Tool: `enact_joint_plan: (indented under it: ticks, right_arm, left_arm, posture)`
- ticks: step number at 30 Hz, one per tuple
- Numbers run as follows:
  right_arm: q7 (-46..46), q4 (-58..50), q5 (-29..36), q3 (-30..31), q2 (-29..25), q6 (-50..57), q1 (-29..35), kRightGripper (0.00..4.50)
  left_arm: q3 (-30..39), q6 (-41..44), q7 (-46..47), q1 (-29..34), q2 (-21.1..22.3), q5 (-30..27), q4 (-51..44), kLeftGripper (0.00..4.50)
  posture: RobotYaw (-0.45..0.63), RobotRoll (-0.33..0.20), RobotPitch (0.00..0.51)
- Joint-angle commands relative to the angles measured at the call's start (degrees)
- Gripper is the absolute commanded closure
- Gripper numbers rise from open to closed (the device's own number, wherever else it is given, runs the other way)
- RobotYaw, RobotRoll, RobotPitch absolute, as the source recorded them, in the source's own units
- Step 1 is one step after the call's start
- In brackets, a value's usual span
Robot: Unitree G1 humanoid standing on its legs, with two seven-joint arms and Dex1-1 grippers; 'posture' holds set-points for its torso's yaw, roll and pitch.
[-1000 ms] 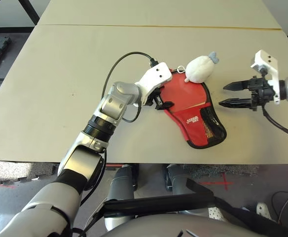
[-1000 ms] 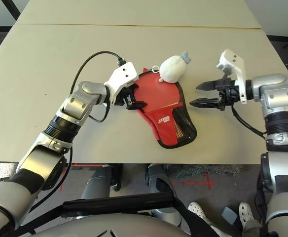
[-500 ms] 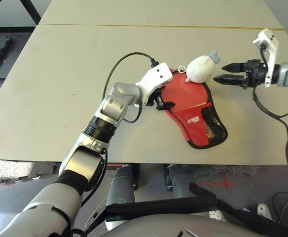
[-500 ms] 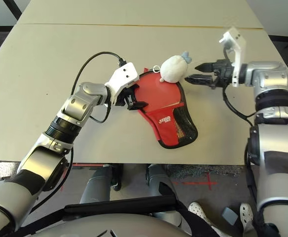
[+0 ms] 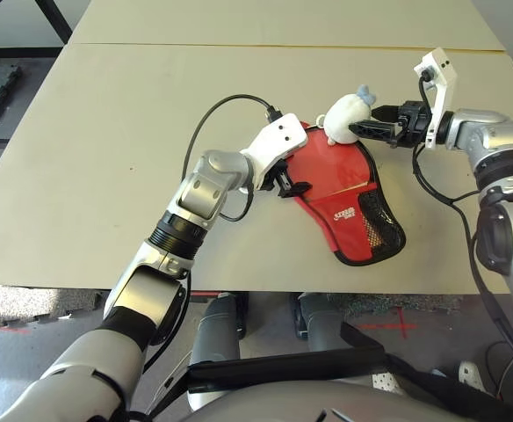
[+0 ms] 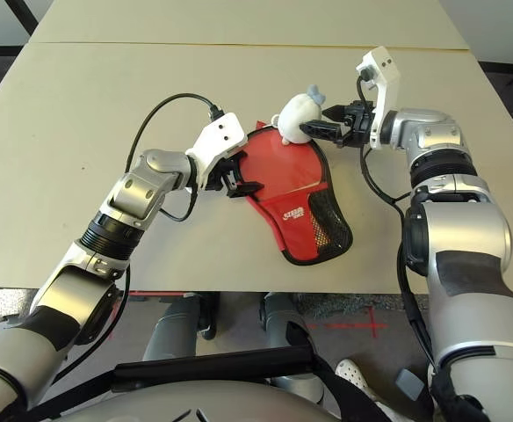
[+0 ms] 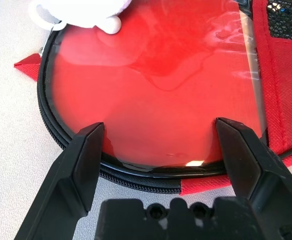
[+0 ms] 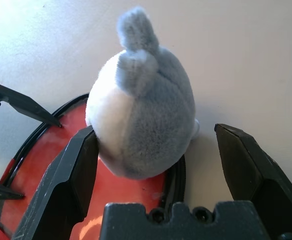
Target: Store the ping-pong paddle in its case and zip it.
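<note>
Pale table [image 5: 133, 158] under both arms; red case [image 5: 351, 233] lies flat, right of centre, its rounded end toward 11 o'clock and mesh pocket toward 5. Left gripper [image 7: 160, 122], fingers apart, sits at the case's 9 o'clock edge. Right gripper [image 8: 157, 130], also spread, is at the plush ball [image 8: 143, 110], which rests over the case's 1 o'clock rim; paddle not distinguishable.

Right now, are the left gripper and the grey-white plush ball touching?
Apart. The left wrist view shows the red zip case between the left gripper's open fingers and the plush ball.
</note>
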Motion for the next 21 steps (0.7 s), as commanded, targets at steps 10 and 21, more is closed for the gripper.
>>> enact_joint_plan:
  ticks: [10,21]
  right_arm:
    - [-1.0,0.9,-0.4,-2.3,2.2,0.6,0.0,0.38]
    - [-1.2,0.3,-0.7,-2.4,1.4,-0.5,1.3,3.98]
  left_arm:
    - [-3.3,2.8,-0.2,2.6,0.2,0.6,3.2,0.0]
    - [-3.2,2.4,-0.1,2.3,0.1,0.7,3.9,0.0]
  posture:
    - [-0.03,0.0,0.252]
    - [-0.03,0.0,0.248]
